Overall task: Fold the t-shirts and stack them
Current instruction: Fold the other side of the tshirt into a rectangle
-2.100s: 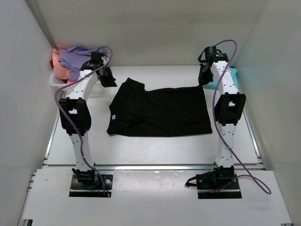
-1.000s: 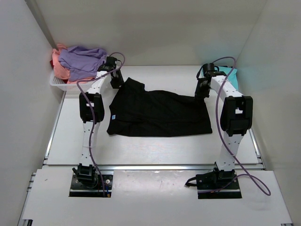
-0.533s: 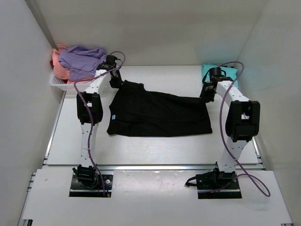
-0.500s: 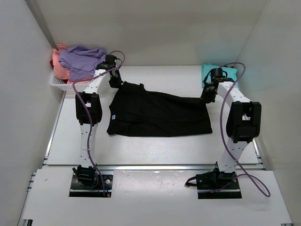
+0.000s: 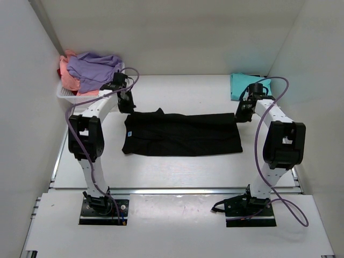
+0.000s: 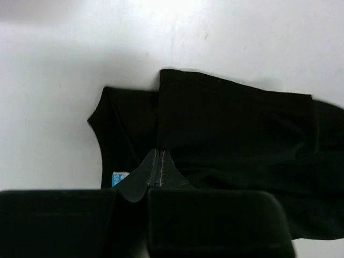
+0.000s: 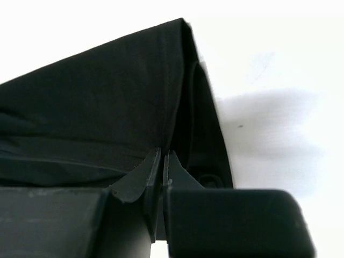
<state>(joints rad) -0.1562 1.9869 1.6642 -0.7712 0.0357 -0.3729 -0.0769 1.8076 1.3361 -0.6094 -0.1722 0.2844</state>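
Pinching the black cloth t-shirt (image 5: 183, 134) at its far-left edge is the left pincer (image 6: 158, 153). The right pincer (image 7: 163, 153) pinches the far-right corner.

White arms (image 5: 101, 106), black joints (image 5: 85, 141), purple cables (image 5: 255, 156)

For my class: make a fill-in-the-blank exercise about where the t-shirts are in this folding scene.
The t-shirt spread in the middle of the table is ___.
The teal t-shirt lies at the table's far ___ corner.
In the white basket, the topmost t-shirt is ___.
Missing words: black; right; lavender.
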